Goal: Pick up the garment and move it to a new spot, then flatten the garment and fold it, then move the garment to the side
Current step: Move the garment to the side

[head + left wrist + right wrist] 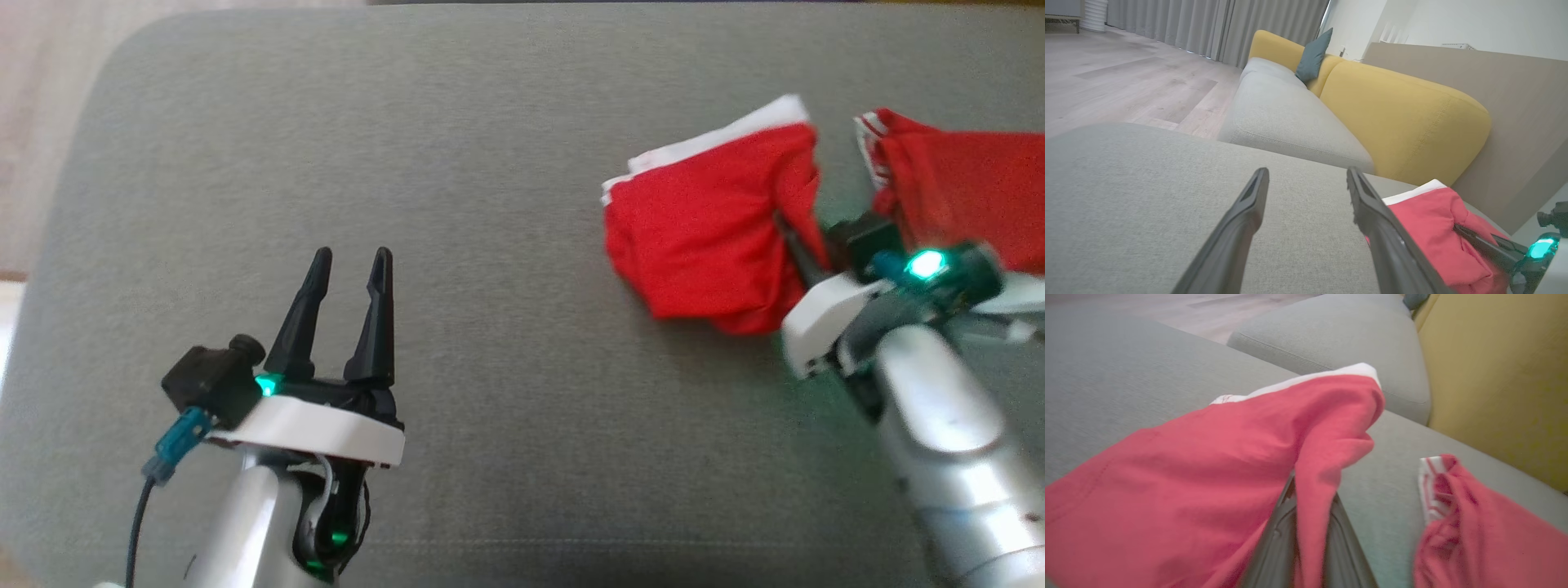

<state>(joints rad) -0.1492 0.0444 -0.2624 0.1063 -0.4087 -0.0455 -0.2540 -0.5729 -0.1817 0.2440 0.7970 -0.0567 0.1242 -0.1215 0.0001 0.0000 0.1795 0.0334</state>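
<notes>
Left gripper [353, 257]: nearest item, lower left, over bare grey cushion [490, 163], fingers spread apart, nothing between them.

Right gripper [796, 245]: lower right, fingers pinched together on a fold of the garment [702, 237]; the wrist view shows the fold pressed between both fingers.

Garment: red with a white band along its far edge, bunched, on the right half of the cushion, gathered toward the clamped fold.

Red cloth [963, 196]: just right of the garment, striped white edge; whether it joins the garment cannot be told.

Seat [1286, 118]: grey, beyond the cushion.

Backrest [1404, 118]: yellow, with a teal pillow [1312, 57] leaning on it.

Floor [1126, 77]: pale wood. Curtains [1208, 24]: grey, farthest.
</notes>
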